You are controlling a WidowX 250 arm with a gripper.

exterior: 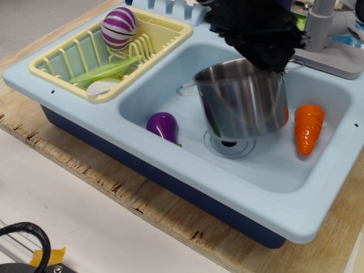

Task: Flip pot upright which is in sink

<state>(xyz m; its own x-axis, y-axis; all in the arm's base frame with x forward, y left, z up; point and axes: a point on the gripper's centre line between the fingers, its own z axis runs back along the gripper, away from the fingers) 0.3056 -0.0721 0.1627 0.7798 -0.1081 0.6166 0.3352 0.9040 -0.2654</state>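
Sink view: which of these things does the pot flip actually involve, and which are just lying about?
In the job:
pot, mouth up, over the drain
sink
gripper, at the pot's rim; jaws blurred

Lying about:
purple eggplant and orange carrot in the basin
yellow dish rack holding a striped purple ball and green utensil
grey faucet

silver pot [244, 108], light-blue sink [170, 170], orange carrot [308, 128]

Pot [244, 105] upright in sink [170, 170] over drain — eggplant [162, 126] left, carrot [309, 128] right.
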